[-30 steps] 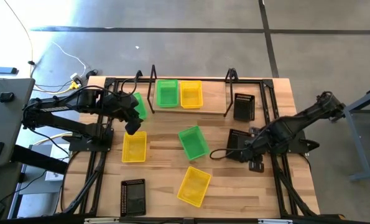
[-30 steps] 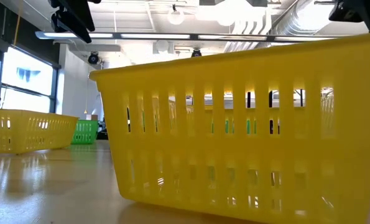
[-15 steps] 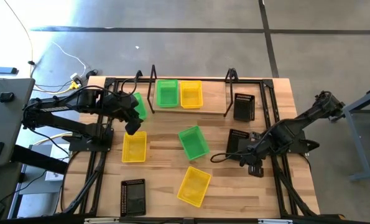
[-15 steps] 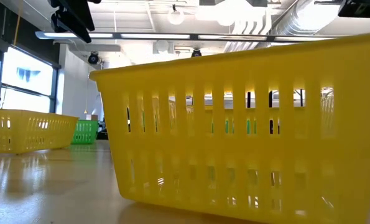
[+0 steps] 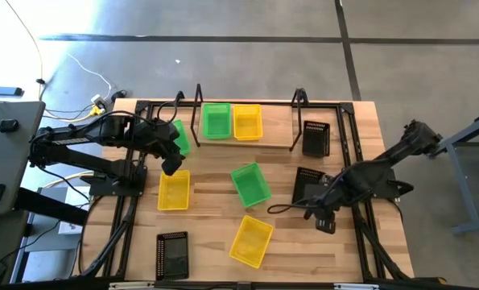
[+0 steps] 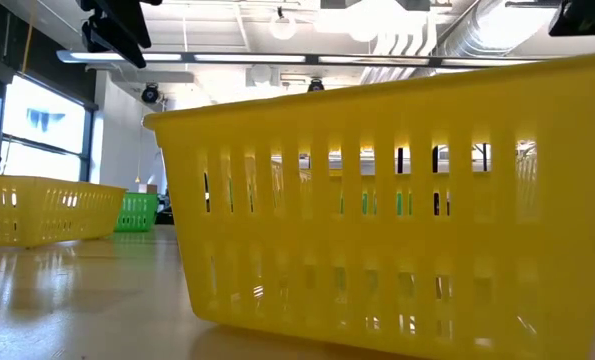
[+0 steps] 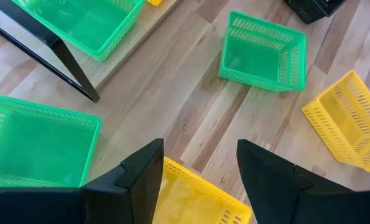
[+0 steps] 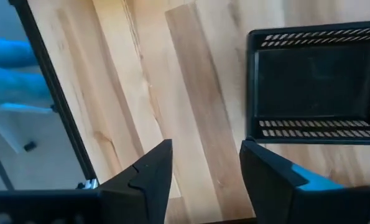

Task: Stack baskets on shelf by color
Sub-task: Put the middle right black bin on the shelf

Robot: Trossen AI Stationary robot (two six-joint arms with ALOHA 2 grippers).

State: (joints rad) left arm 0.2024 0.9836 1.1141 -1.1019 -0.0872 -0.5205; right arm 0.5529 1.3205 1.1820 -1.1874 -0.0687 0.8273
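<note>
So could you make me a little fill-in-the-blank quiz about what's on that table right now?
1. The shelf holds one green basket and one ____ basket.
2. The left claw hovers above a ____ basket.
3. The right claw is open beside a ____ basket.
4. Both claws are ____, holding nothing.

Missing words: yellow; yellow; black; open

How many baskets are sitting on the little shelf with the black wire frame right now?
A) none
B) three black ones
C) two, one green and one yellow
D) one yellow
C: in the high view the shelf carries just a green basket and a yellow basket side by side; the other baskets lie off it.
</note>
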